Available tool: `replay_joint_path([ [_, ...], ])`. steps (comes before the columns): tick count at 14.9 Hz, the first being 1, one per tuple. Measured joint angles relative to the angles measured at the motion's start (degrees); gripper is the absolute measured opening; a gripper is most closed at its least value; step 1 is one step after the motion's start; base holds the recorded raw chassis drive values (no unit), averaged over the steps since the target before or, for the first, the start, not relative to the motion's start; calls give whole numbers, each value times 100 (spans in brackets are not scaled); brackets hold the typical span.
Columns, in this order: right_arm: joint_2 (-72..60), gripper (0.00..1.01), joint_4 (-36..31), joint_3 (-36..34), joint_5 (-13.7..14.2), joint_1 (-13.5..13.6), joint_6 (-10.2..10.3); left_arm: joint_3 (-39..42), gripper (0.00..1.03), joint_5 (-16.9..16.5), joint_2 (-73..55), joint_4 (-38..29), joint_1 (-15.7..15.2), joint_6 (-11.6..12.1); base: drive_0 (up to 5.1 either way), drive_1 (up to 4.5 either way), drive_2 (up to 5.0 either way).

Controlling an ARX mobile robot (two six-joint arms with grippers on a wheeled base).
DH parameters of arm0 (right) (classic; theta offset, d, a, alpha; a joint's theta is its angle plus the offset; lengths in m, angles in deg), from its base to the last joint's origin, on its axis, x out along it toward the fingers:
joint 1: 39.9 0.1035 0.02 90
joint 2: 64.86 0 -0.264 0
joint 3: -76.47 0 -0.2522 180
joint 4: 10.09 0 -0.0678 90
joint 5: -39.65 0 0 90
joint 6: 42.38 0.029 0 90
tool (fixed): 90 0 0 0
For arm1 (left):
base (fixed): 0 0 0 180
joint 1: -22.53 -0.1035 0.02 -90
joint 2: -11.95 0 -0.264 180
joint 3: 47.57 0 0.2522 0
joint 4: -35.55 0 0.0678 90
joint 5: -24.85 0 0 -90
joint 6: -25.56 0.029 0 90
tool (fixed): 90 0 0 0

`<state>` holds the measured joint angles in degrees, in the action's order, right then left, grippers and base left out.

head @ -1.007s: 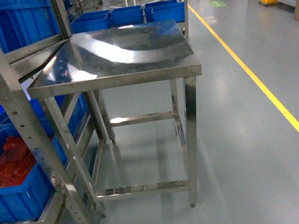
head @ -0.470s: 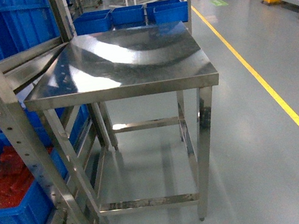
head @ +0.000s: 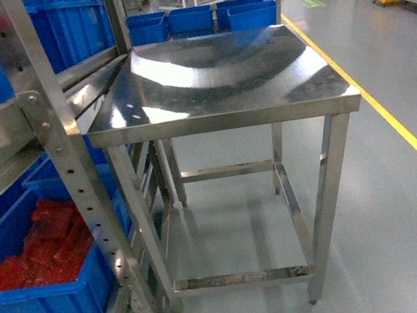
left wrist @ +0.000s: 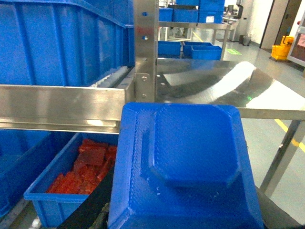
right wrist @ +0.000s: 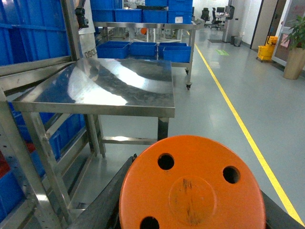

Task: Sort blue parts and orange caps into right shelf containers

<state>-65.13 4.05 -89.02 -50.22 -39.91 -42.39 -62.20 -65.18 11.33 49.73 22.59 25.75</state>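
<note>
as we carry a blue part point(left wrist: 190, 162) left and orange cap point(right wrist: 190, 186) right, end effectors' closure unclear, shelf crates point(head: 35, 291) lie left

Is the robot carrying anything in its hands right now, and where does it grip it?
Seemingly yes: a blue part fills the left wrist view and an orange cap the right. Both seem gripped from beneath, but the fingers are hidden, so the exact hold cannot be told.

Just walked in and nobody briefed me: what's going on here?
A mobile robot faces a bare stainless steel table beside a steel rack. A moulded blue plastic part fills the left wrist view and a round orange cap with holes fills the right. A blue crate of red pieces sits low on the rack.
</note>
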Motion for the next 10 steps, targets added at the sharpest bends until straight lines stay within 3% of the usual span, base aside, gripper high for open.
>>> replay_joint_path([
  [10, 0, 44, -20, 0, 0, 0, -2, 0, 43, 4, 0, -9, 0, 2, -497, 247, 247],
])
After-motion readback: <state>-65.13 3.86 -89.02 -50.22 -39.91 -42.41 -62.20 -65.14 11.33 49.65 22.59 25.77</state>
